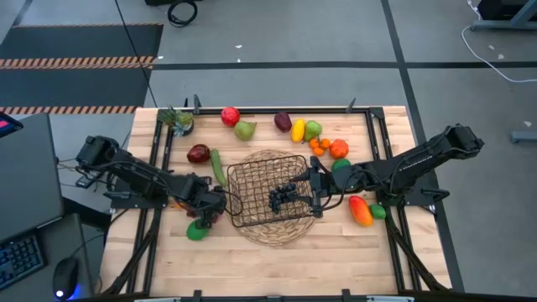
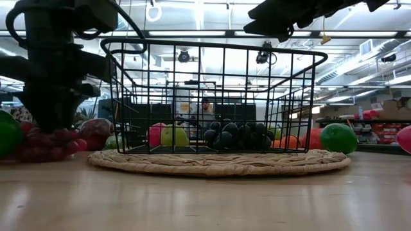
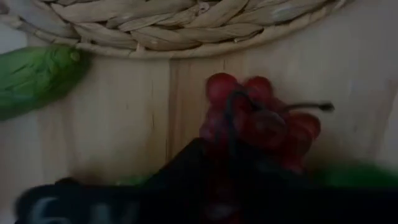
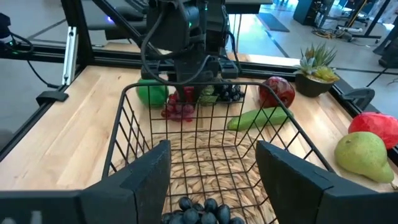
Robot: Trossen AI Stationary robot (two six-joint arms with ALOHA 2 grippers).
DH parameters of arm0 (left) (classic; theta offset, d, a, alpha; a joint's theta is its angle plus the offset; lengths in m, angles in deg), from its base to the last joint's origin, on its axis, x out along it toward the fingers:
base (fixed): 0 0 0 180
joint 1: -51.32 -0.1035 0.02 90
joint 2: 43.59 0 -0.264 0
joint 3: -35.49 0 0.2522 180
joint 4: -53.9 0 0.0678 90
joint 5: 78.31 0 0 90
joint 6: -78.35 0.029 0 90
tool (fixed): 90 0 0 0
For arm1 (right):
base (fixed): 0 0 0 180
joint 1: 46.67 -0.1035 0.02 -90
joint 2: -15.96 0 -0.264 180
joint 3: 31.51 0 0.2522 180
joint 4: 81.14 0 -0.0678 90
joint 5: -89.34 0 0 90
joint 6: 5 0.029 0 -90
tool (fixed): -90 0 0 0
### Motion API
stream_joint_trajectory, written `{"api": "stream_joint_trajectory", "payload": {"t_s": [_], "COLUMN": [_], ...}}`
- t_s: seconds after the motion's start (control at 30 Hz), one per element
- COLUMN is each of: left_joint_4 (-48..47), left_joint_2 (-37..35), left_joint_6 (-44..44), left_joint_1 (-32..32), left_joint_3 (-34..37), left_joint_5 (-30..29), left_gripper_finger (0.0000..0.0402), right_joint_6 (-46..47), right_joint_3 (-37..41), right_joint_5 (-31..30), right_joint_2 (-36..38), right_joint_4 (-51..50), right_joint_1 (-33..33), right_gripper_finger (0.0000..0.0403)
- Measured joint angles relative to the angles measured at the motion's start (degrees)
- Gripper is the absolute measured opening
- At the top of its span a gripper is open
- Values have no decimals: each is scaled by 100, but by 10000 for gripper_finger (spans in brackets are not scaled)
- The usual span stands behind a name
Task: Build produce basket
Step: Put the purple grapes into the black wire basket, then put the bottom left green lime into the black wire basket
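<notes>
The left end effector [image 1: 211, 206] was lowered onto a bunch of red grapes [image 3: 258, 124] lying on the wooden surface [image 1: 336, 252] just outside the basket [image 1: 252, 197]; its fingers were seen around the bunch, though a firm grip could not be told. A green fruit [image 1: 196, 230] lay just beside it, and a cucumber [image 1: 218, 167] a little beyond. The right end effector [image 1: 316, 192] was held with its fingers apart over the basket's rim, nothing gripped, directly above the dark grapes [image 1: 282, 195] inside. The basket was set on a woven mat [image 2: 218, 163]. More produce was scattered farther off, beyond the basket.
</notes>
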Motion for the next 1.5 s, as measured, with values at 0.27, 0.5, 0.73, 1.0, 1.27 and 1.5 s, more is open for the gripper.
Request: {"api": "stream_joint_trajectory", "payload": {"t_s": [0.27,0.5,0.73,1.0,1.27,1.5], "left_joint_4": [-1575,-2572,-1160,-719,-529,-577], "left_joint_2": [-354,-441,-395,14,297,221], "left_joint_6": [-4,89,1292,1557,1670,1334], "left_joint_1": [0,0,-58,-401,-485,-427], "left_joint_3": [-1003,-2884,-3971,-3990,-3990,-3995], "left_joint_5": [-506,-1664,-1983,-1982,-1978,-1914], "left_gripper_finger": [11,7,8,12,103,208], "right_joint_6": [0,106,212,463,655,669], "right_joint_3": [0,0,0,0,0,0], "right_joint_5": [13,15,-32,-186,-338,-304], "right_joint_2": [0,195,668,946,894,851], "right_joint_4": [91,26,-156,-652,-1017,-1084], "right_joint_1": [4,-20,-232,-522,-584,-625], "right_gripper_finger": [228,227,221,219,219,219]}}
